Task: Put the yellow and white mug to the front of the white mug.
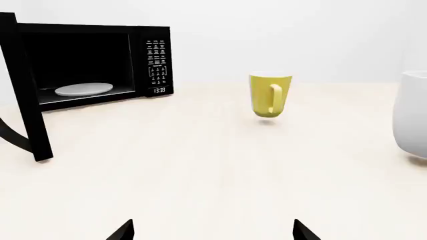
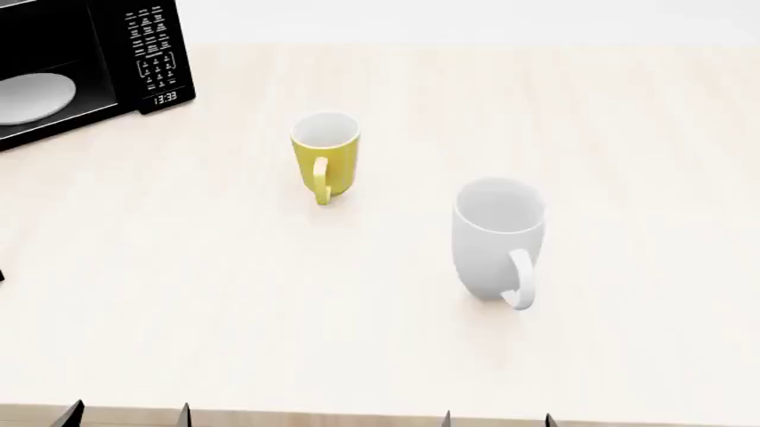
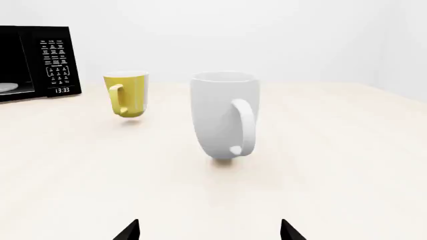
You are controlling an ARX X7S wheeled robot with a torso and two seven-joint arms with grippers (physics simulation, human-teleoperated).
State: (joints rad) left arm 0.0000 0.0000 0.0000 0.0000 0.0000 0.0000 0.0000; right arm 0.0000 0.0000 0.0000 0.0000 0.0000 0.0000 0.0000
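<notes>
Pale wood tabletop (image 2: 618,116) fills the scene. Nearest, at its front edge, the left gripper (image 2: 127,414) and right gripper (image 2: 497,418) are held with fingers spread and nothing grasped, probably staged before any reach. Farther in, the white mug (image 2: 497,236) stands upright, handle toward the robot. Beyond and to its left, well apart, the yellow and white mug (image 2: 326,158) stands upright, not yet moved. Farthest left, an open microwave (image 2: 84,62) is seen.

Yellow and white mug (image 2: 324,157): yellow outside, white inside. White mug (image 2: 497,237): plain white-grey. Microwave (image 2: 74,62) black. Table (image 2: 238,294) pale beige.
</notes>
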